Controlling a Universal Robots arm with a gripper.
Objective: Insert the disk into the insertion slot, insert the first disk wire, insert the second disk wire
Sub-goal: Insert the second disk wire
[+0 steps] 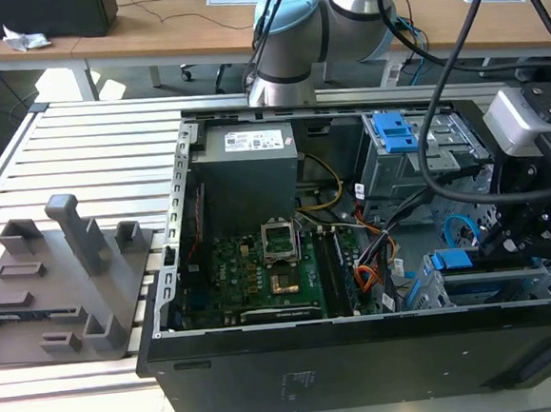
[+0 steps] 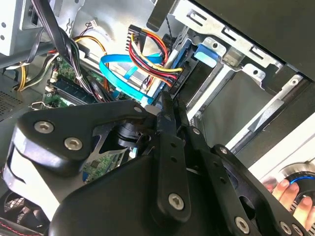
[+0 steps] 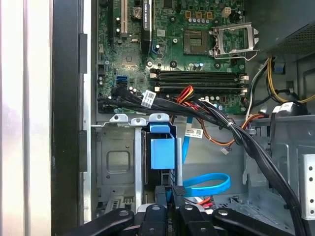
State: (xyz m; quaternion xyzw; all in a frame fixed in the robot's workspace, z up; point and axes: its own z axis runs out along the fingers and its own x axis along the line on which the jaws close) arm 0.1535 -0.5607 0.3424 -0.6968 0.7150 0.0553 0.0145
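Black tool (image 2: pixel 170 105) low in both wrist views, fingers drawn together on a black connector at the disk's rear edge. Just beyond, blue-framed disk (image 3: pixel 161 152) already seated in the grey metal insertion slot (image 3: pixel 115 162), lower middle of the first wrist view. Farther up, blue ribbon cable (image 2: pixel 120 73), red-yellow wire bundle (image 2: pixel 147 54), then green motherboard (image 3: pixel 197 44). Risk, as judged: plug tilted against its socket, bending pins; loose wires snagging the fingers.
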